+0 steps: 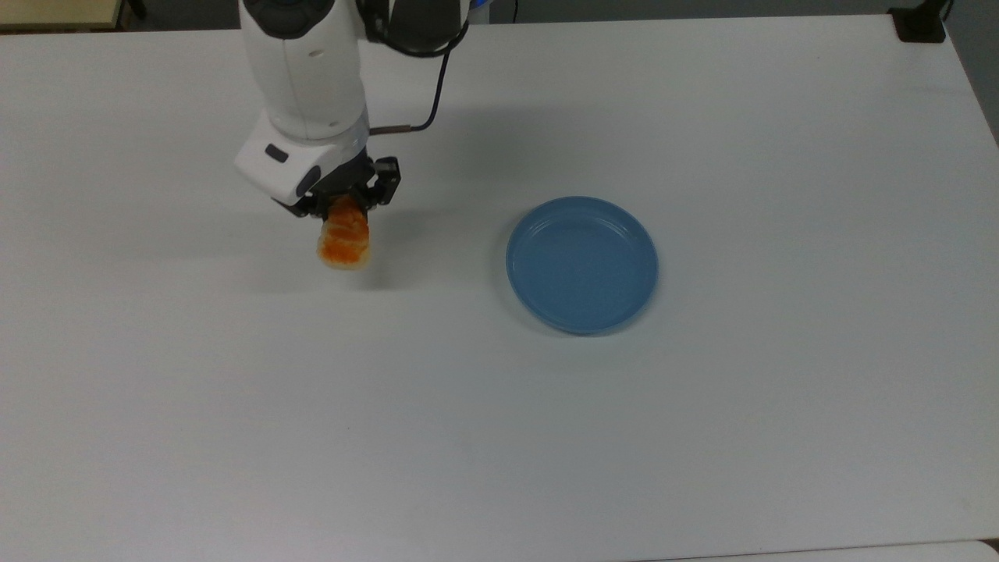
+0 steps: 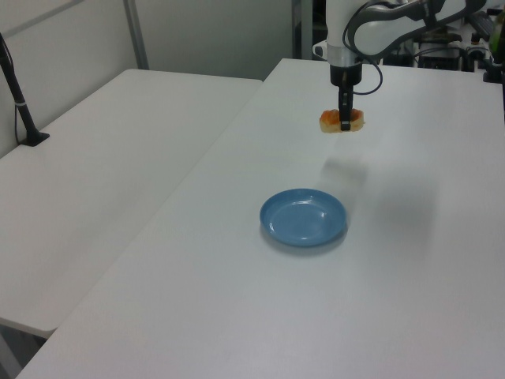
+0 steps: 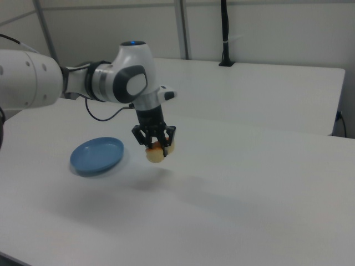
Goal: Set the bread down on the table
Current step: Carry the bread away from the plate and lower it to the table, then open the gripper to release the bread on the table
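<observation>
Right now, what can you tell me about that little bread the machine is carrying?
The bread is a small oblong toy loaf, glazed orange-brown and segmented on top, pale cream at the sides. The claw pinches its middle, so it hangs above the white table, its shadow beneath, well off to the top view's left of the blue plate.

Top view: bread (image 1: 344,238) upper end tucked behind fingers (image 1: 384,183); arm (image 1: 308,70) chopped off by top edge.
</observation>
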